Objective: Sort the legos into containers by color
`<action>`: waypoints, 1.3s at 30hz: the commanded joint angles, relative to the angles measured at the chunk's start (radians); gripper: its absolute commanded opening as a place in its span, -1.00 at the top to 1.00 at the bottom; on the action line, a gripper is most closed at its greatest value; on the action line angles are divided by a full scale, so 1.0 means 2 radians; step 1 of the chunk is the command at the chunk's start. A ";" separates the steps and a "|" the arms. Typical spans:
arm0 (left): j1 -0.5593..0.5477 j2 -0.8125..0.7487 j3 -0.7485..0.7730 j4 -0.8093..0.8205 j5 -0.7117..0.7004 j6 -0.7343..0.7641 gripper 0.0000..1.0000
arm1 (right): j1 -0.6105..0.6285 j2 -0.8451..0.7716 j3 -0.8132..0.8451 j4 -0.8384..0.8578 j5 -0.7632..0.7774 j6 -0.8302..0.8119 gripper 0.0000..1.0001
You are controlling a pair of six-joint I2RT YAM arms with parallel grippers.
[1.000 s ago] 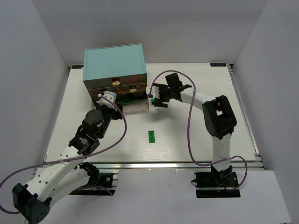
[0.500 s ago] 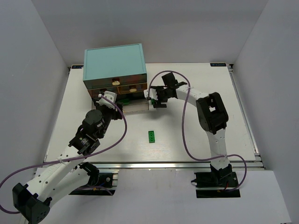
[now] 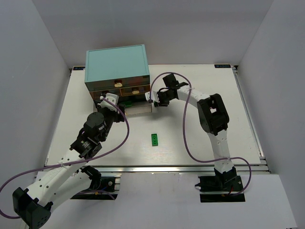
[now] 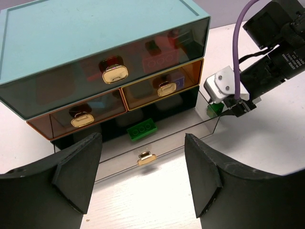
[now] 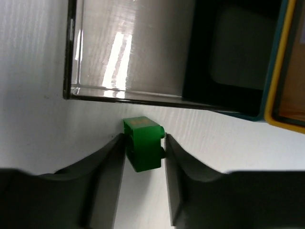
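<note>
My right gripper (image 5: 143,160) is shut on a small green lego (image 5: 142,147), both fingers pressed to its sides. The lego sits just outside the clear side wall of the pulled-out bottom drawer (image 5: 125,93). In the left wrist view the same lego (image 4: 214,109) shows at the drawer's right corner, under the right gripper (image 4: 228,108). A long green lego (image 4: 141,130) lies inside that open drawer (image 4: 157,153). Another green lego (image 3: 154,139) lies on the table's middle. My left gripper (image 4: 143,183) hangs open and empty before the drawer knob.
The teal cabinet (image 3: 116,64) stands at the back left. Its top drawer (image 4: 114,72) holds red pieces and the right middle drawer (image 4: 163,88) a blue one; both are closed, as is the left middle drawer (image 4: 78,119). Purple cables loop off both arms.
My right gripper has shifted a little left toward the drawer's corner and its fingers have closed in on the green lego. The left arm has not moved.
</note>
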 commanded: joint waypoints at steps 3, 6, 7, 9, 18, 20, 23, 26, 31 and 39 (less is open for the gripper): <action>0.002 -0.011 -0.004 0.006 -0.011 0.004 -0.59 | 0.002 0.004 0.012 -0.032 -0.010 -0.017 0.47; 0.002 -0.010 -0.004 0.006 -0.011 0.005 -0.59 | 0.000 -0.019 -0.018 -0.029 -0.006 -0.025 0.68; 0.002 -0.010 -0.004 0.006 -0.012 0.006 -0.59 | -0.001 -0.028 -0.046 -0.021 -0.005 -0.025 0.72; 0.002 -0.012 -0.005 0.006 -0.012 0.005 -0.59 | -0.001 -0.064 -0.080 -0.007 0.000 -0.021 0.82; 0.002 -0.014 -0.003 0.005 -0.006 0.002 -0.59 | 0.007 -0.212 -0.166 0.060 -0.010 0.147 1.00; 0.002 -0.015 -0.004 0.005 -0.004 0.003 -0.60 | 0.015 -0.236 -0.169 0.082 -0.007 0.190 1.00; 0.002 -0.017 -0.005 0.005 -0.001 0.006 -0.59 | 0.041 -0.249 -0.169 0.121 0.010 0.237 0.98; 0.002 -0.023 -0.009 0.008 -0.001 0.010 -0.59 | 0.068 -0.230 -0.137 0.126 0.033 0.270 0.93; 0.002 -0.031 -0.014 0.012 -0.008 0.016 -0.60 | 0.090 -0.185 -0.067 0.123 0.068 0.293 0.82; 0.002 -0.035 -0.018 0.016 0.012 0.018 -0.62 | 0.104 -0.134 -0.041 0.141 0.125 0.296 0.30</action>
